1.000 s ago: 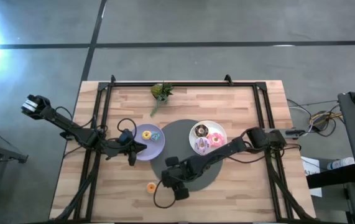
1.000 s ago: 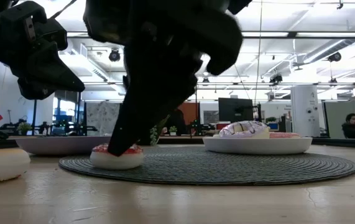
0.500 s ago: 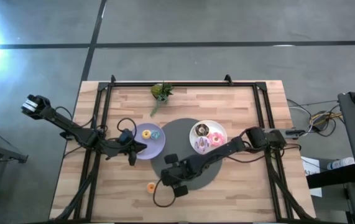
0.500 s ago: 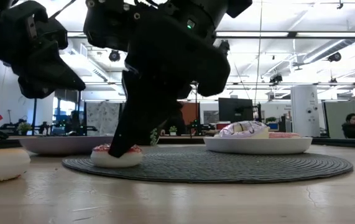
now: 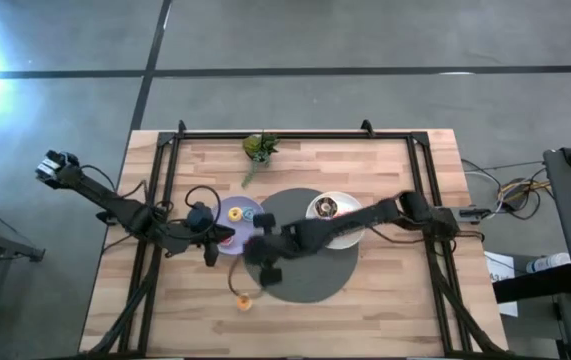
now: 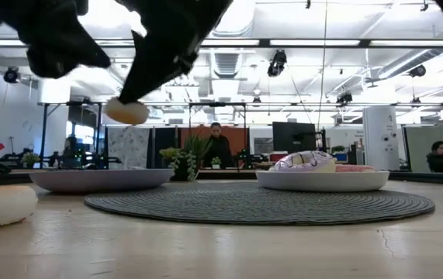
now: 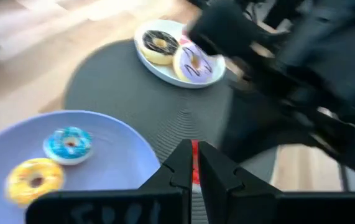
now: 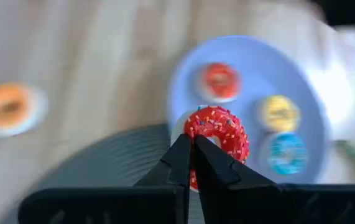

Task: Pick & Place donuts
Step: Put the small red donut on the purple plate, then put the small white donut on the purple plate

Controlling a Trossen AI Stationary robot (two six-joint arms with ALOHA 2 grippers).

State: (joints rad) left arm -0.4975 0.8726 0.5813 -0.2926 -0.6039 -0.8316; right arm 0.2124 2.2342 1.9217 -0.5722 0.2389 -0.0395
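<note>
My right gripper (image 8: 193,149) is shut on a small red sprinkled donut (image 8: 219,132) and hangs over the round grey mat's (image 5: 310,275) left part, next to the lavender plate (image 5: 248,228). That plate carries a red (image 8: 221,79), a yellow (image 8: 278,112) and a blue donut (image 8: 286,152). My left gripper (image 7: 191,163) is shut and hovers above the lavender plate's left near rim (image 7: 133,140). The white plate (image 5: 350,232) holds a brown donut (image 7: 158,45), a striped lavender one and a pink one (image 7: 194,62). An orange donut (image 5: 243,301) lies on the wood near the front. My right gripper pinches the red donut by one side of its ring (image 8: 197,135) between its two fingers, only at their free ends. The fingers slant down from the table's right. The donut (image 6: 126,111) hangs at the fingertips, lifted clear of the mat and well above the table.
A small green plant (image 5: 258,147) stands at the far edge, behind the plates. Black frame rails (image 5: 165,190) run along the table's left, right and far sides. Bare wood lies at the near left and near right corners. People show in the room beyond the table.
My right gripper has gone up and toward the far edge, nearer the lavender plate, taking the red donut with it. The donut, which lay on the mat's near left edge under the fingers, is now lifted clear of the mat.
</note>
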